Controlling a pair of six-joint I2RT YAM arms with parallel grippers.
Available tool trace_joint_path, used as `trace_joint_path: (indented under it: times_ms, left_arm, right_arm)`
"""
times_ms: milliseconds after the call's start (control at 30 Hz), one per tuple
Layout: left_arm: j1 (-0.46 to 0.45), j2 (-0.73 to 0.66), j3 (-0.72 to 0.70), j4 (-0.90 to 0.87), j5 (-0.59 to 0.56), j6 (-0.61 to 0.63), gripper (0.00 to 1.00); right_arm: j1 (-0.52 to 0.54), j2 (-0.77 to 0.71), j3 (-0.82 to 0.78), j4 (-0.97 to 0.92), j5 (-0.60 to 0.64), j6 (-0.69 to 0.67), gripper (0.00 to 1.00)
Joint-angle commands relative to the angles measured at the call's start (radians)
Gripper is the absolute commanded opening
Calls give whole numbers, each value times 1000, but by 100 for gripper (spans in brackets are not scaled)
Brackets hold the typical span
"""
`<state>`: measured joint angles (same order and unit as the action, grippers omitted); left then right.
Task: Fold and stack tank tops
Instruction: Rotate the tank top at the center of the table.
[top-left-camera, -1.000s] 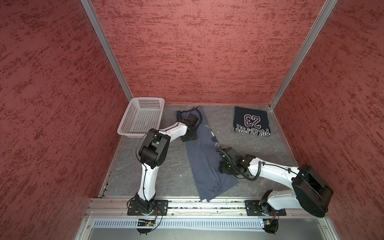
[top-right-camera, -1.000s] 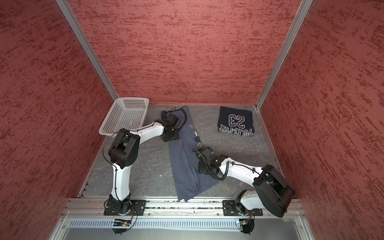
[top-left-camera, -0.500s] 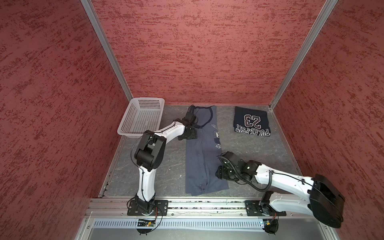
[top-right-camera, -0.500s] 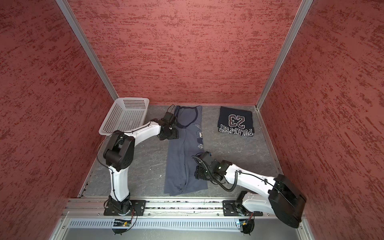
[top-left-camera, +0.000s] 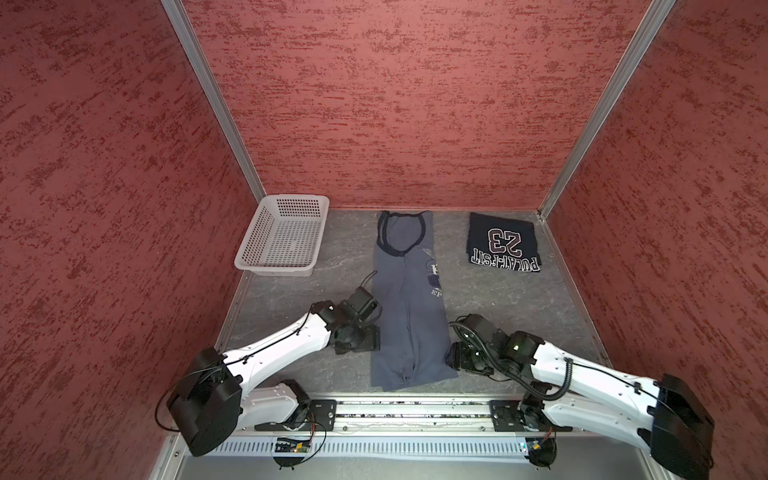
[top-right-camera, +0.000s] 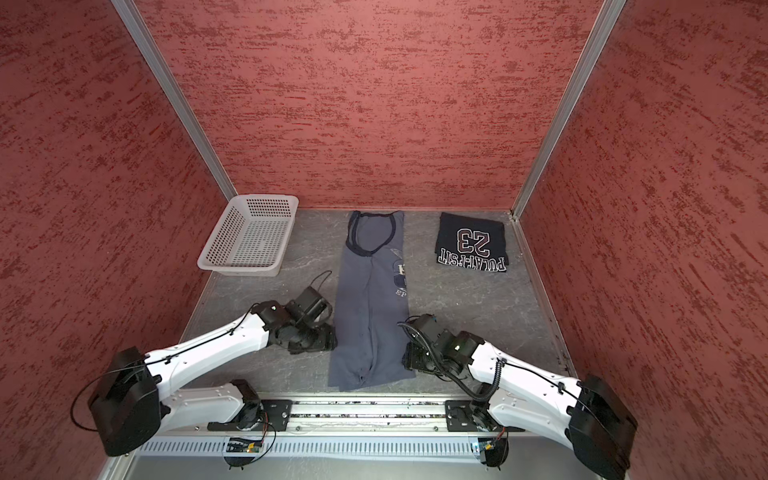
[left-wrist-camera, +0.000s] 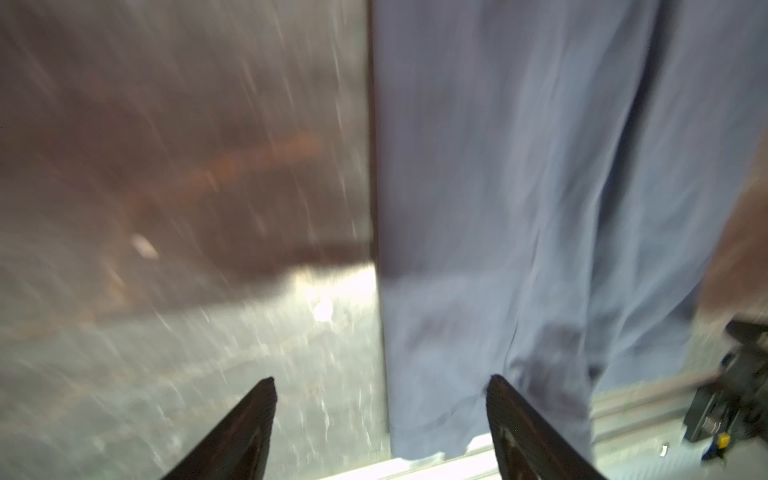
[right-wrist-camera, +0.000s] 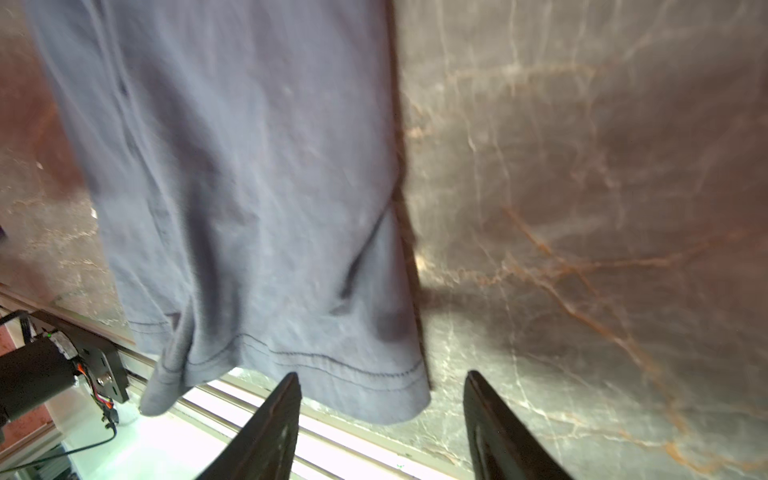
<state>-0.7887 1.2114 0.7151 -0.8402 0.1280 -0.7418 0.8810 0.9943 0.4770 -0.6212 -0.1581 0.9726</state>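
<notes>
Now we have released the grey top (top-left-camera: 409, 316); it lies straight on the surface (top-left-camera: 498, 299) between the left tool (left-wrist-camera: 381, 380) and right tool (right-wrist-camera: 382, 374), both apart and empty. Next, we judge, the cross fold.

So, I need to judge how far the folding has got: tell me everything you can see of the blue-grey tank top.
The blue-grey tank top lies flat on the table, folded lengthwise into a long narrow strip, neck toward the back wall, stitched hem by the front rail. Soft, slightly creased cloth; navy trim rings the neck opening; white print shows partly at one long edge. The left gripper and right gripper flank its hem end, jaws open, holding nothing.
</notes>
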Motion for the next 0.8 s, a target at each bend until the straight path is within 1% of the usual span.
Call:
trace_joint_path:
  times_ms: [0, 100, 167, 267, 333, 433, 633, 767]
  left_arm:
    - [-75, -38, -35, -19, 77, -134, 77]
    - [-142, -52, -78, 1, 94, -200, 76]
    - [-164, -48, -110, 40, 125, -226, 73]
    - [-192, -31, -135, 78, 130, -250, 73]
    - [-201, -13, -141, 105, 134, -255, 70]
    - [-216, 13, -154, 166, 148, -266, 68]
    - [-224, 64, -169, 267, 156, -270, 64]
    - [-225, 89, -164, 294, 158, -265, 54]
  right_arm:
    - [6, -18, -25, 15, -26, 45, 60]
    - [5, -24, -53, 54, -48, 51, 57]
    - [6, -15, -62, 76, -55, 53, 55]
    - [6, 12, -70, 98, -51, 50, 53]
    - [5, 32, -75, 129, -60, 50, 51]
    - [6, 54, -79, 156, -69, 51, 45]
    - [6, 44, -86, 165, -65, 51, 36]
    - [8, 53, -95, 186, -75, 55, 29]
